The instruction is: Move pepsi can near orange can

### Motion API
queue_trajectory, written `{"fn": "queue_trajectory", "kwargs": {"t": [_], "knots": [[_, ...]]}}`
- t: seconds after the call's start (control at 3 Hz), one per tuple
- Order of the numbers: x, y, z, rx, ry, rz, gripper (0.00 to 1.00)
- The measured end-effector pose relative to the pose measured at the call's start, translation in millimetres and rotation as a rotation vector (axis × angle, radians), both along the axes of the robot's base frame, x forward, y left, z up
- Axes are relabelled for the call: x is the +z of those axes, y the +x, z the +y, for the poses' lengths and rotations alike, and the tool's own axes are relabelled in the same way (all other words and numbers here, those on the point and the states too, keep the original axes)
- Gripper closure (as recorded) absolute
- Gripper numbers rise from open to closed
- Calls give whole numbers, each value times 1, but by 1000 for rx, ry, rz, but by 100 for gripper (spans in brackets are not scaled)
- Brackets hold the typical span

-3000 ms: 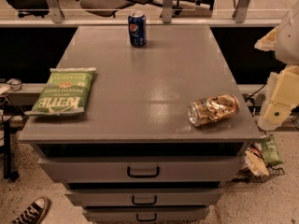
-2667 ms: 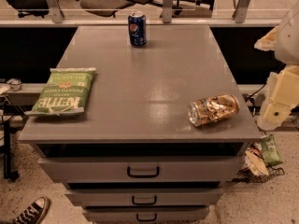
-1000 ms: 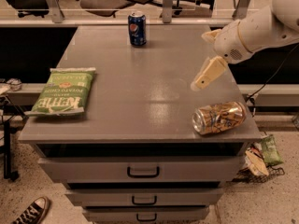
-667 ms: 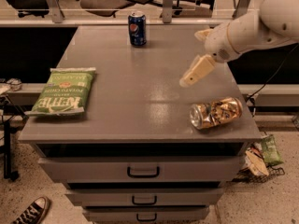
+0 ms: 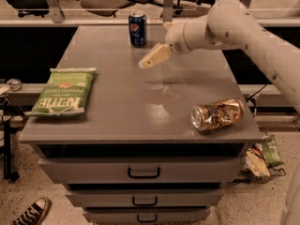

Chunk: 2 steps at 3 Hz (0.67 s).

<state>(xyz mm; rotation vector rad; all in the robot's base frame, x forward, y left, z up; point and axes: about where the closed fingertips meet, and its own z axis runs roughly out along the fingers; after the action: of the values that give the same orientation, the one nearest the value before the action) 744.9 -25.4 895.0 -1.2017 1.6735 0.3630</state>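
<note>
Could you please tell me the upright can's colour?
The upright soda can is dark blue, camera view; the cream gripper hovers near it.

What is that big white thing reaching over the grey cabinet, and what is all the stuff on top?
The white thing is a robot arm, and its cream tip is the gripper, which serves as its hand. The single picture looks down on the drawer cabinet from its front. On top are a blue pepsi can upright at the back, a green chip bag flat at the picture's left, and an orange can on its side at the front right. The gripper hangs just right of the pepsi can, with nothing visibly held.
</note>
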Motion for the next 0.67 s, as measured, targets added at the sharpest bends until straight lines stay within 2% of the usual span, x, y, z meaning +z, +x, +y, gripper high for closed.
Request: {"fn": "queue_trajectory", "kwargs": {"t": [0.33,0.67], "knots": [[-1,42,28,-76,58,-48,0],[0,78,32,-165,91,-103,0]]}}
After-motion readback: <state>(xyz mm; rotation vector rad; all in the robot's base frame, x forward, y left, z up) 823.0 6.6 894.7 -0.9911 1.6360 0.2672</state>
